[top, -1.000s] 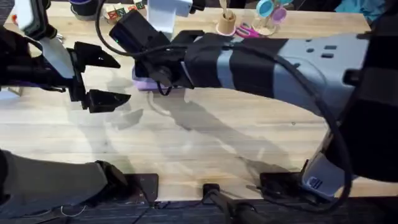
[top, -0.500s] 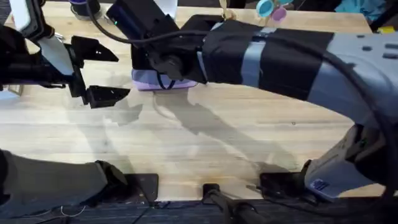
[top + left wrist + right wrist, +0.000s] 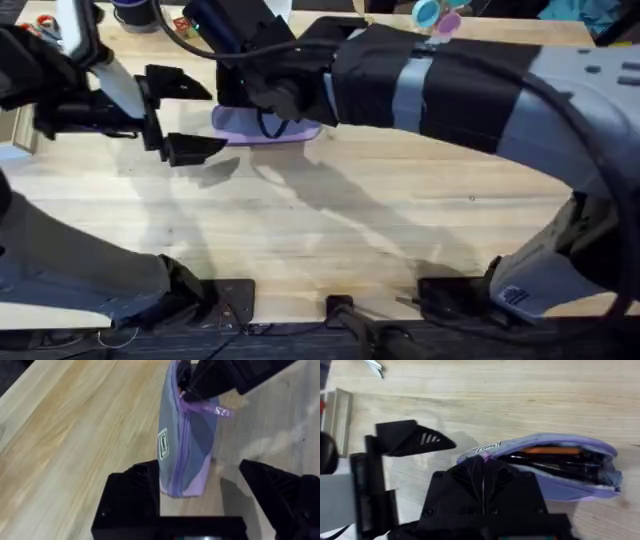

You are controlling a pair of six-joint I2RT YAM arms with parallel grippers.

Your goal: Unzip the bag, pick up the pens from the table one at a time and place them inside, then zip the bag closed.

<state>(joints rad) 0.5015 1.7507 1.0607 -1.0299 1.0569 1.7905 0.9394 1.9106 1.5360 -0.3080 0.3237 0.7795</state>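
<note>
The left gripper (image 3: 192, 115) hangs at 10 o'clock above the table (image 3: 330, 230), jaws spread wide. Just beside it, toward 12 o'clock, lies the bag (image 3: 262, 128), partly open with pens (image 3: 560, 460) inside. The right gripper (image 3: 483, 472), jaws pressed together, pinches its zipper pull (image 3: 205, 408). The right arm hides most of the bag.
</note>
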